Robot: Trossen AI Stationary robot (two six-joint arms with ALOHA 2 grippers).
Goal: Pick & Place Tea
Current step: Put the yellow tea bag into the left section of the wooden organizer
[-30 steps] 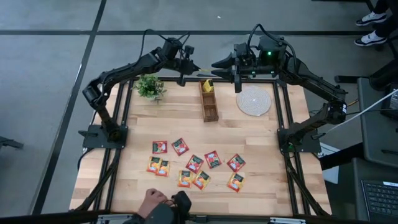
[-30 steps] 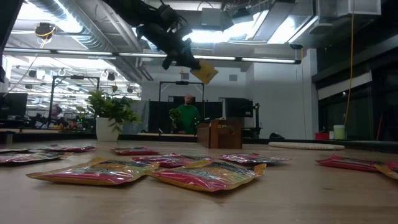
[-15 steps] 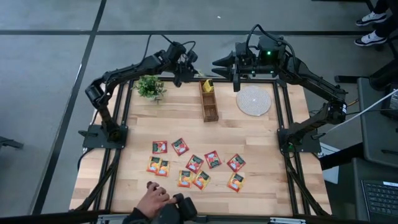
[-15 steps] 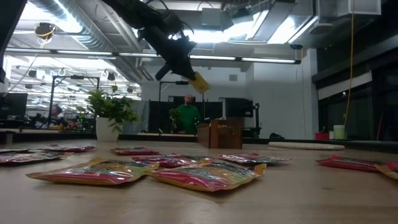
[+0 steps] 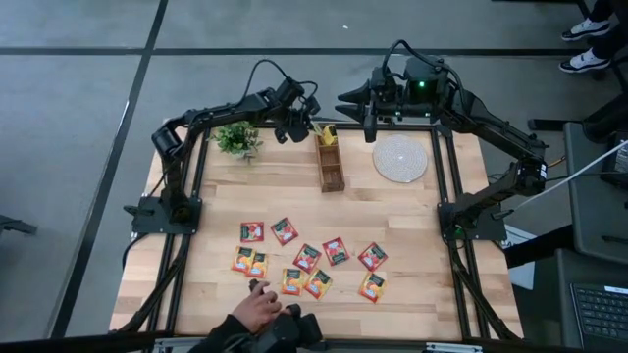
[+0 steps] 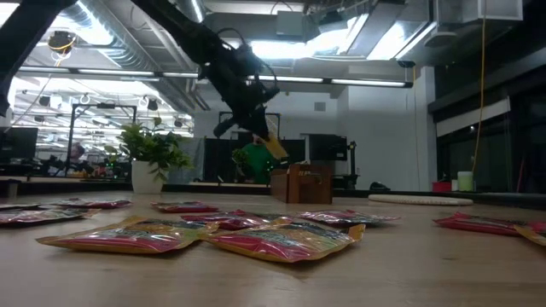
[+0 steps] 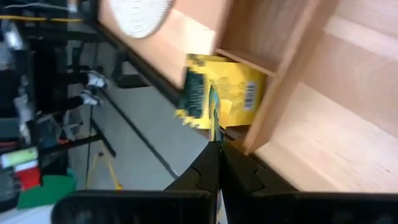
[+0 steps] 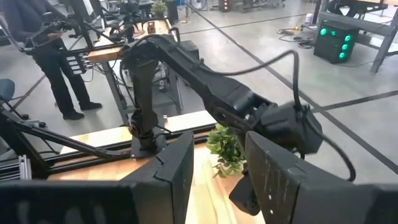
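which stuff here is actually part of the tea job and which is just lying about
Part of the job:
- yellow tea sachet, pinched in the left hand
- wooden box
- loose tea sachets on the table

Lying about:
- potted plant
- round woven mat
- right hand, waiting

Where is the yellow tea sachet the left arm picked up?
In the high view the yellow sachet is pinched in the left gripper over the far end of the wooden box, between the potted plant and the woven mat.

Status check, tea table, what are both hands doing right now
Left hand shut on yellow sachet, over the wooden box. Right hand open, idle at the far edge. A person's hand at the loose sachets.
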